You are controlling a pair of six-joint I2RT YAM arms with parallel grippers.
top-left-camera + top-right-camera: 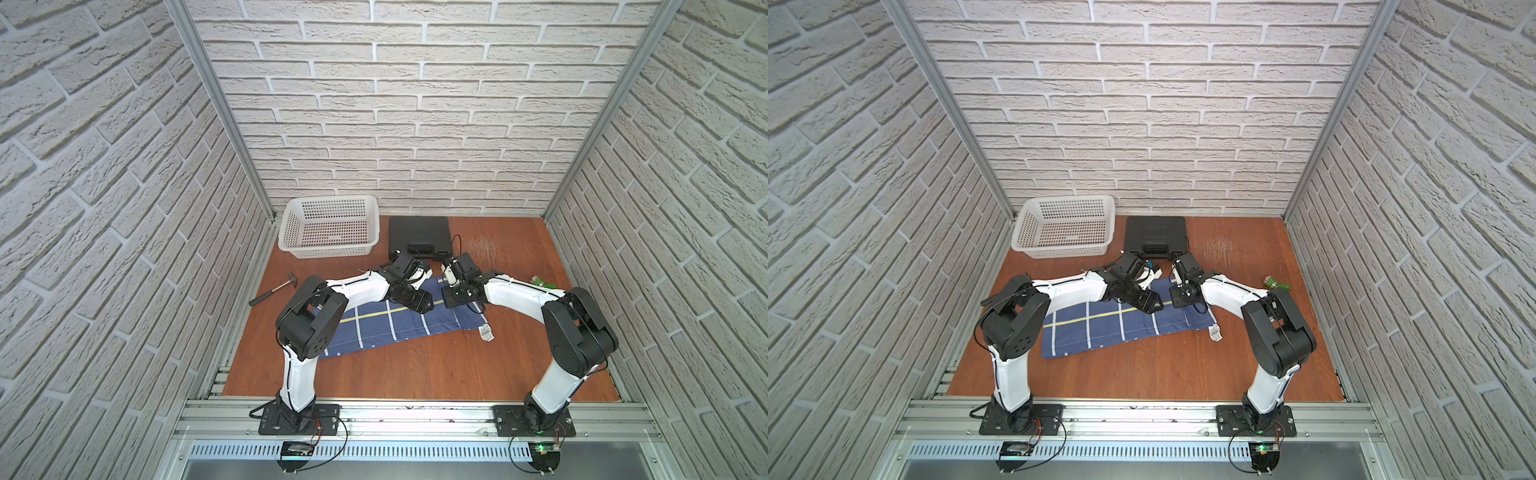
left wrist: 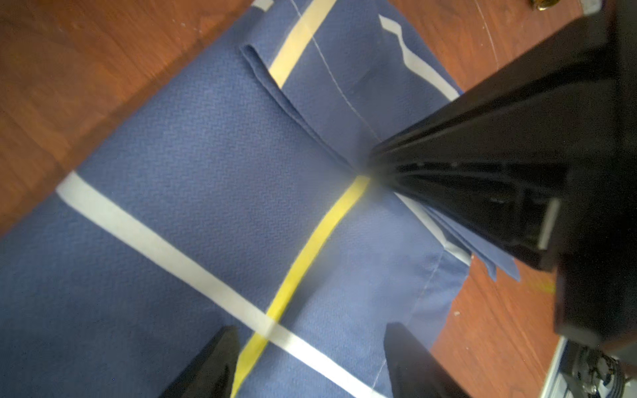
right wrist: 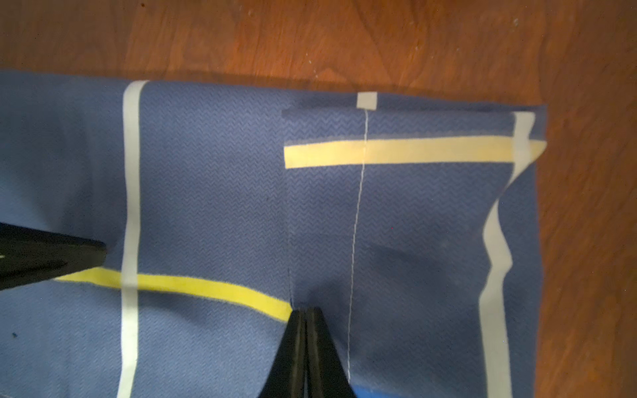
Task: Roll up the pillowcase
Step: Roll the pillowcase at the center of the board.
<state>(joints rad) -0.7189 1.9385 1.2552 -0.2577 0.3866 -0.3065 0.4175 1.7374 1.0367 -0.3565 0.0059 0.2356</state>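
The pillowcase [image 1: 395, 328] lies folded flat mid-tabletop [image 1: 415, 365], care tag [image 1: 486, 332] at its 4 o'clock corner. Right gripper [image 3: 305, 312] — jaws clenched on the flap's edge; left gripper [image 2: 312, 329], at its 9 o'clock, hovers — jaws released.

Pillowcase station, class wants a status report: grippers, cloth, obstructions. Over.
Left gripper open above pillowcase. Right gripper shut at its folded flap edge. Folded flat, not yet rolled. Hammer lies apart.
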